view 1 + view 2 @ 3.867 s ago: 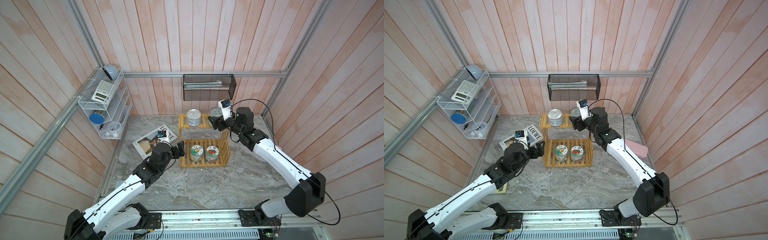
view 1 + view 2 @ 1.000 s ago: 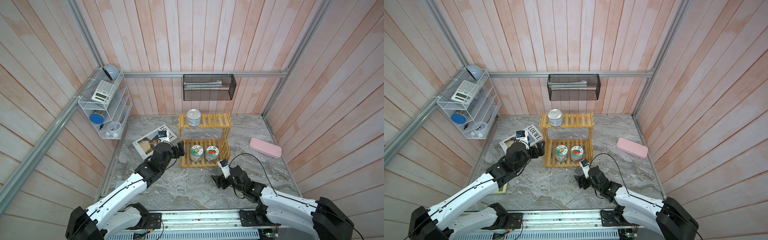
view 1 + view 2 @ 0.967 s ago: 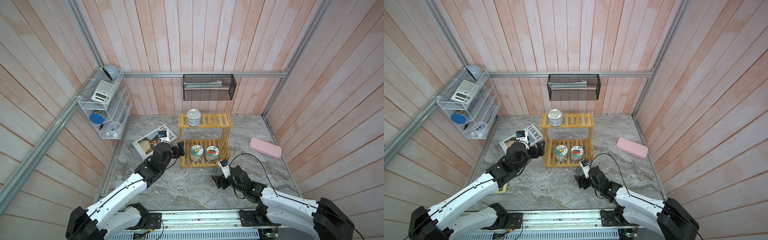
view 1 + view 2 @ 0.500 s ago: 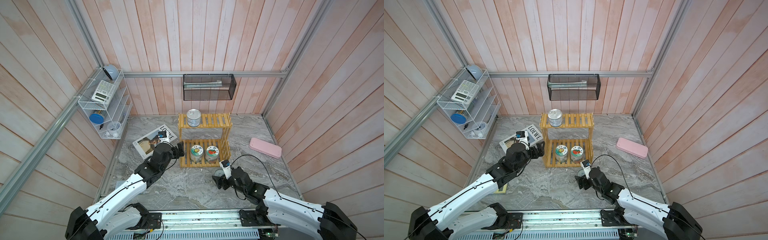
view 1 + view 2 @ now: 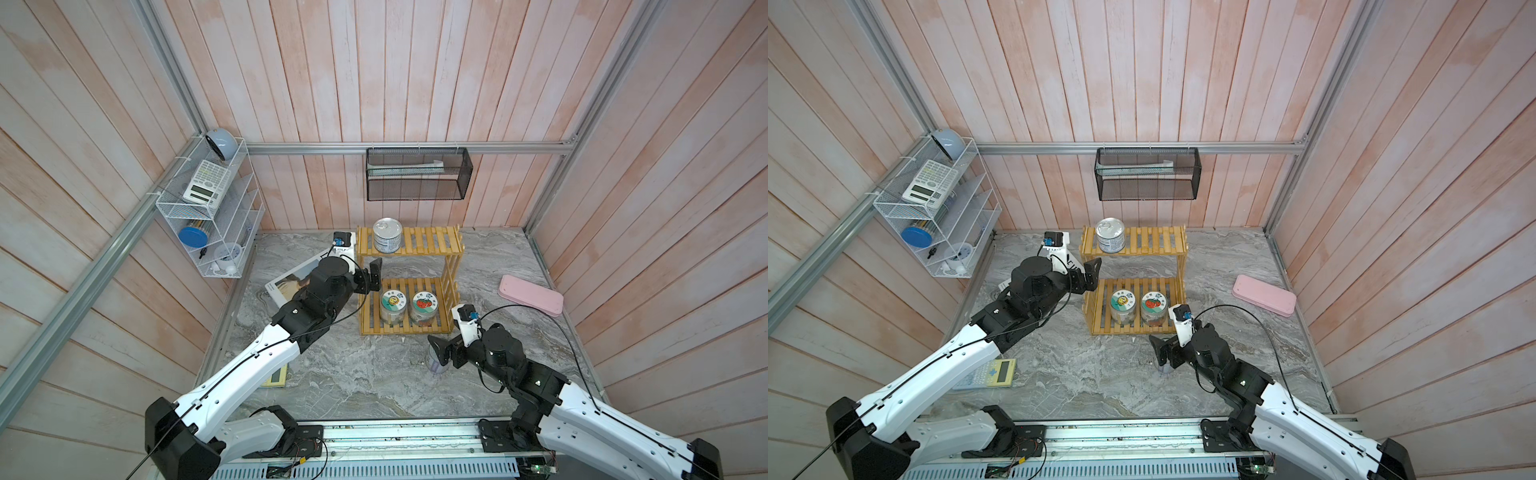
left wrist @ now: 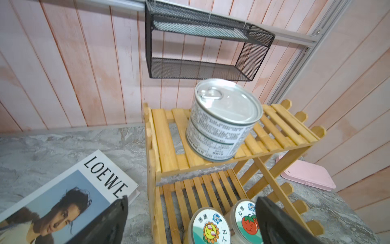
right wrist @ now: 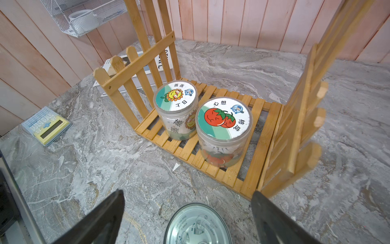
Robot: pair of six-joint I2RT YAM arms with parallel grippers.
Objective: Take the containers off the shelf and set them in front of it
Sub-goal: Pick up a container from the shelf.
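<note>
Right fingers [image 7: 101, 219] spread wide and released, with the pale purple tin [image 7: 196, 226] now on the bench [image 5: 353, 382] in front of the shelf [image 5: 432, 246].
Nearly 4 seconds ago these fingers were on that tin at the shelf's top tier. 1 second ago they were already low in front of the shelf and set closer around it. Now the right wrist view shows a gap on each side of the lid. In both top views the tin stands upright near the shelf's right front corner. The top tier keeps only 1 container, the white-blue tin [image 5: 387, 235], at its left end. The 2 jars, sunflower-lid jar [image 5: 393, 305] and tomato-lid jar [image 5: 424, 306], remain side by side on the bottom tier. Left fingers [image 6: 278, 224] stay wide open, holding nothing, beside the shelf's left side.
</note>
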